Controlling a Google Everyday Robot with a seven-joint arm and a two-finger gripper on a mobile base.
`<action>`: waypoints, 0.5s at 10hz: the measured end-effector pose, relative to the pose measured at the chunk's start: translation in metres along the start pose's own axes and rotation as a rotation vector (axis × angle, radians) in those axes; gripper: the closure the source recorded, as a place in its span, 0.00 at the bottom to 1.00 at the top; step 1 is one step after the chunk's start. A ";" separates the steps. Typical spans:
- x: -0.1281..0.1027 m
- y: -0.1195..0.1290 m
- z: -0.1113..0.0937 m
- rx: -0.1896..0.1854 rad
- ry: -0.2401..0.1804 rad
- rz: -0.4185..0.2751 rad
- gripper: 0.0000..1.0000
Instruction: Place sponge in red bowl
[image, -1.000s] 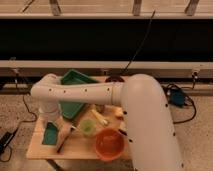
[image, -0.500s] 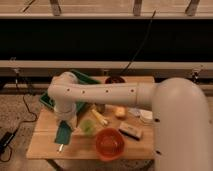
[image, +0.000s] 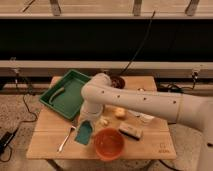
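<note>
Green tray (image: 67, 94), white spoon (image: 65, 139)

claw (image: 91, 119) above sponge (image: 84, 133), holding it

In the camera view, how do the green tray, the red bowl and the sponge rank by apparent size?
1. Green tray
2. Red bowl
3. Sponge
The tool holds the sponge, left of the bowl, hiding its top edge.
</note>
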 end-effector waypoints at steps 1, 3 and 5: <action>0.007 0.020 -0.001 0.019 -0.006 0.048 1.00; 0.017 0.047 0.007 0.042 -0.011 0.125 0.96; 0.031 0.075 0.015 0.062 -0.006 0.216 0.75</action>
